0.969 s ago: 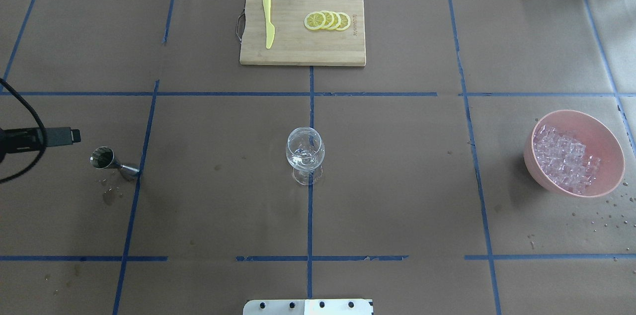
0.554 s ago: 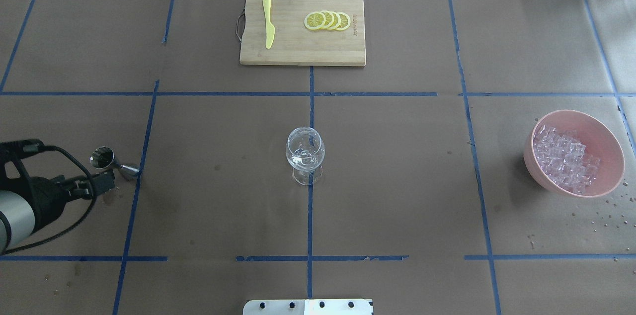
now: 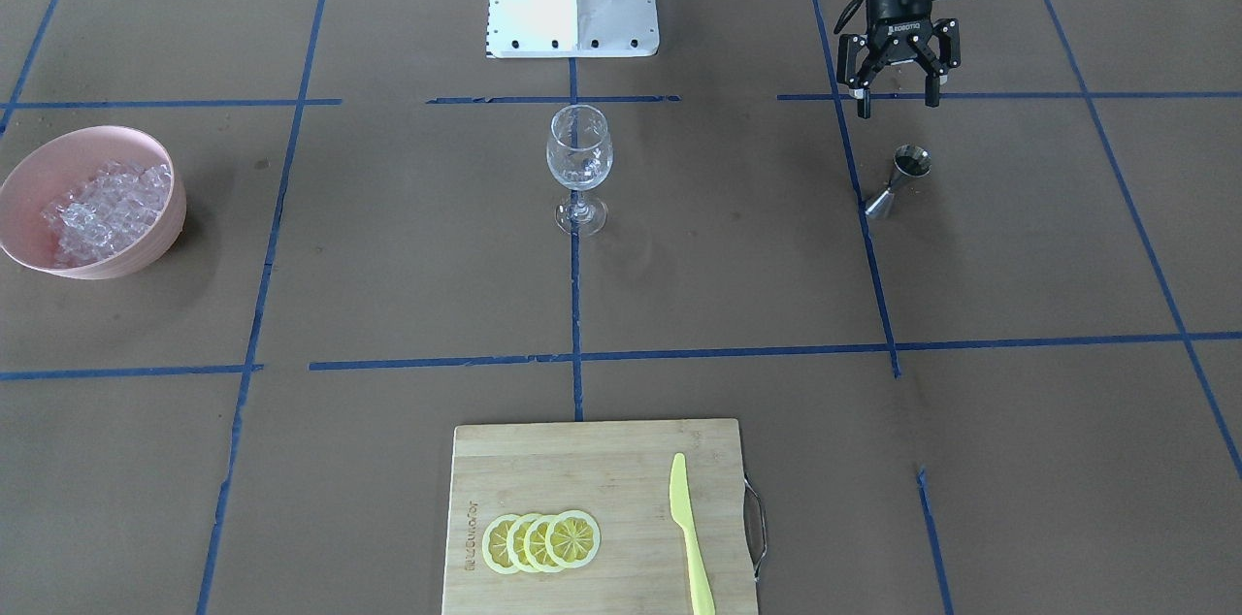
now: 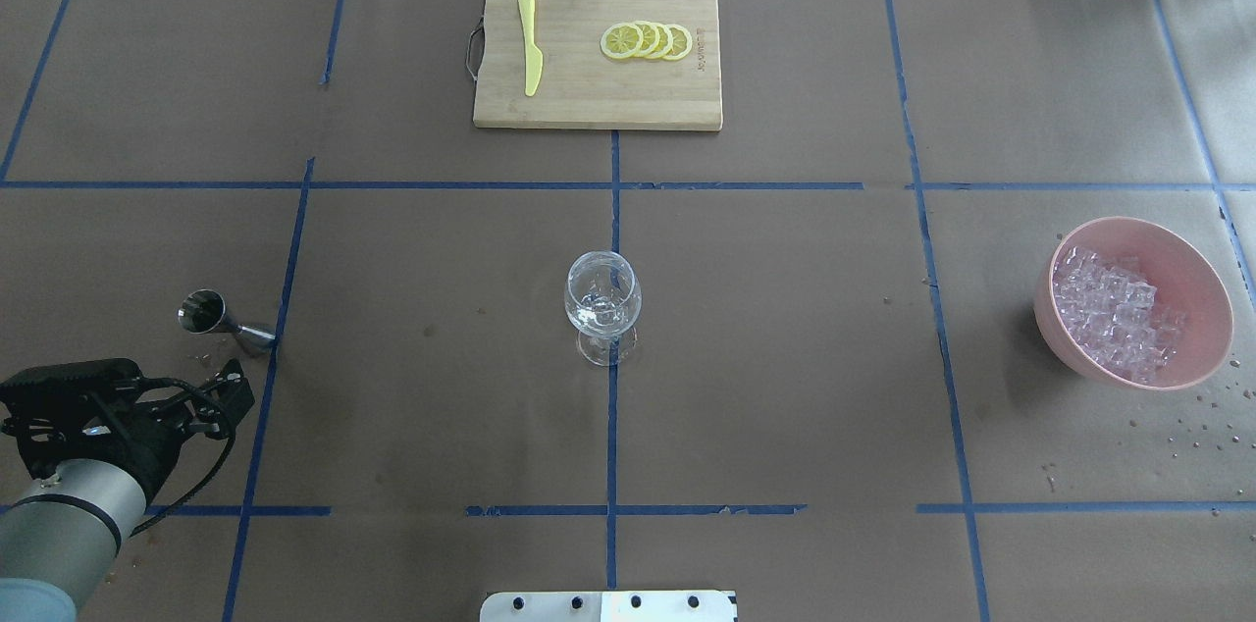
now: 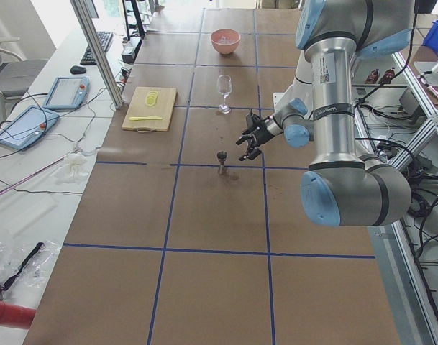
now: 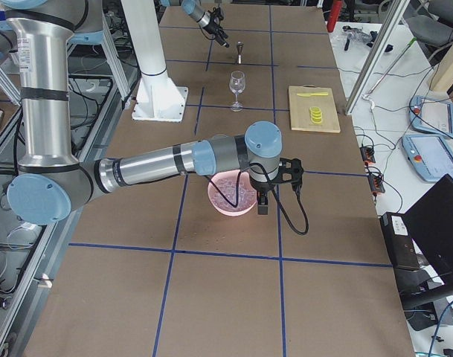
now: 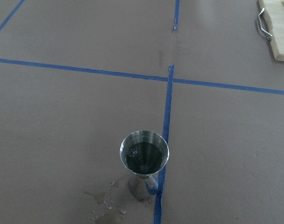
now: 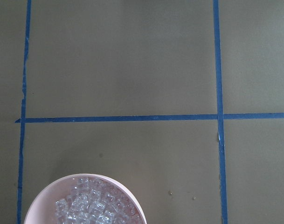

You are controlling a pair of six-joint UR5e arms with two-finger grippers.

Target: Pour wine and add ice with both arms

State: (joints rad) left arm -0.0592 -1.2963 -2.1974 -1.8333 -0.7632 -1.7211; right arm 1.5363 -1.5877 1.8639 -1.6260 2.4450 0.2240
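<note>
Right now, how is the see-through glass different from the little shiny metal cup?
The wine glass is clear; the metal cup is shiny steel. The wine glass is taller, with a round bowl on a thin stem; the metal cup is short and pinched at the middle. The wine glass stands in the middle, the metal cup near the open left pincer. Both stand upright.

My right gripper [image 6: 261, 204] is wide open, and the pink bowl [image 8: 109, 178] is running off my wrist view's bottom edge.
</note>
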